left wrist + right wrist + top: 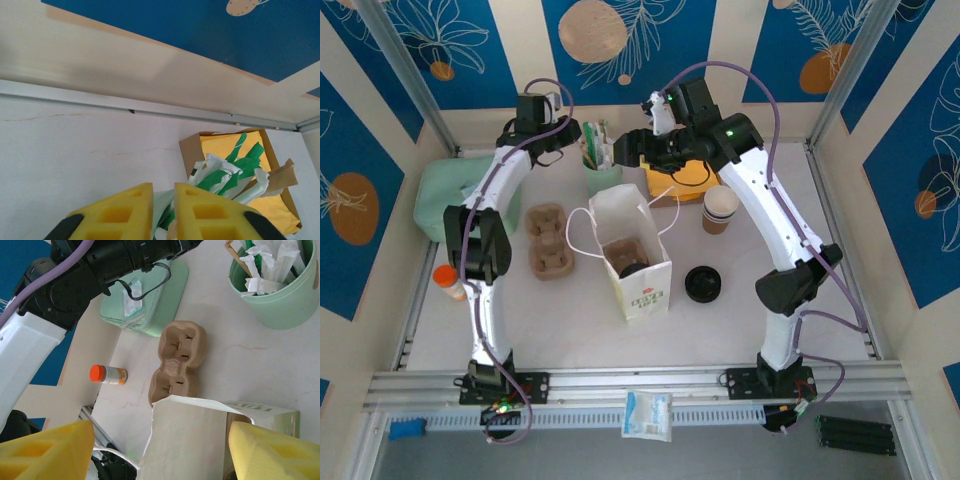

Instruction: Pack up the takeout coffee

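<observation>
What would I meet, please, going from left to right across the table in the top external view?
Orange-capped bottle → brown pulp cup carrier → white paper bag → stacked paper coffee cups.

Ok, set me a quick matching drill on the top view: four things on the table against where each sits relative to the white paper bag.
Things:
1. stack of white-and-brown paper coffee cups
2. black round plastic lid
3. brown moulded-pulp cup carrier
4. mint-green tub of sachets

Places, relative to the white paper bag:
A. left of it
B. beyond it, toward the back wall
C. right, farther back
D. right, nearer the arm bases

Pairs: 1-C, 2-D, 3-A, 4-B
</observation>
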Robot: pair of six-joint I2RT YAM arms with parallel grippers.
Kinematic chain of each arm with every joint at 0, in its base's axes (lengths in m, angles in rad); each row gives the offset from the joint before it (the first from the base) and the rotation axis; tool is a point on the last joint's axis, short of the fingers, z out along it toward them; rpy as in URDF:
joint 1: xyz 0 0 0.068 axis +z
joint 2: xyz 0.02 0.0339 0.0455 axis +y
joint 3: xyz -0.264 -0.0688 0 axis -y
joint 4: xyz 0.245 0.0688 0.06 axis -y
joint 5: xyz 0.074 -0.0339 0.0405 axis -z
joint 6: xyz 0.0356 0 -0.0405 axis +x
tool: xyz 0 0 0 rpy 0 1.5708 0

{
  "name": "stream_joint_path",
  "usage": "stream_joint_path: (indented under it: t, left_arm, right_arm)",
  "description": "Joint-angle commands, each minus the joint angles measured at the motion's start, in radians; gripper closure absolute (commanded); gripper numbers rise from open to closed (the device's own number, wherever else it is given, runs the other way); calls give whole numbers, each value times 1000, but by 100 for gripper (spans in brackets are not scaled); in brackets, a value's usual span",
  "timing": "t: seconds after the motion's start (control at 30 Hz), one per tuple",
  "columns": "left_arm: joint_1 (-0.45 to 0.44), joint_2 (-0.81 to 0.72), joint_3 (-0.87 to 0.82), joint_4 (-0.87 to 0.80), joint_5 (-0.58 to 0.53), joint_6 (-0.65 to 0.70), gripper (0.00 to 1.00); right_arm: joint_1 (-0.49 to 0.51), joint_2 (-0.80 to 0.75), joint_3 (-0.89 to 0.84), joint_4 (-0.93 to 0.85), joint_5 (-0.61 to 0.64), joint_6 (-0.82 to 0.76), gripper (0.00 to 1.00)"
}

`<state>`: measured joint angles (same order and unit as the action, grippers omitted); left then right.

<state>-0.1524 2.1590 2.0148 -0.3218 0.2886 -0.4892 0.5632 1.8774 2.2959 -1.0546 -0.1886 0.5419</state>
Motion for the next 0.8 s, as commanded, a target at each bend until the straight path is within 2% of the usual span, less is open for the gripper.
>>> stream_joint_path:
  t: [0.0, 0.13, 0.33, 0.77]
  left_arm:
    - [10, -4, 39, -3, 21, 19, 86]
    - [9, -36, 39, -18, 20, 35, 94]
    - [9, -84, 35, -42, 18, 53, 100]
    - [11, -184, 42, -121, 14, 102, 100]
  right_arm:
    - [0, -41, -6, 10, -36, -10, 28]
    - [2, -41, -2, 17, -58, 1, 28]
    - [5, -39, 0, 18, -65, 10, 28]
    - [3, -31, -40, 40, -71, 24, 28]
